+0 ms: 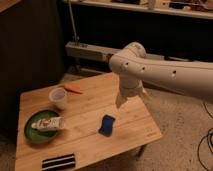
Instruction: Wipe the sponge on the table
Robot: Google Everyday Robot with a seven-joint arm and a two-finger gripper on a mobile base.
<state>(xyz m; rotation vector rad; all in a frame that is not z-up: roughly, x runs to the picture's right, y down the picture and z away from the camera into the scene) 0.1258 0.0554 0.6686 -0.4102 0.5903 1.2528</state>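
Note:
The small bright-blue sponge (106,125) lies flat on the light wooden table (85,107), toward its right front part. My white arm reaches in from the right, and the gripper (120,102) hangs pointing down above the table, a short way up and to the right of the sponge, not touching it. Nothing shows in the gripper.
A green plate (35,136) with a white packet (48,123) sits at the table's left front. A clear plastic cup (58,98) and an orange carrot-like piece (74,89) stand behind it. A black-and-white striped flat object (58,162) lies at the front edge. Cables run over the floor at right.

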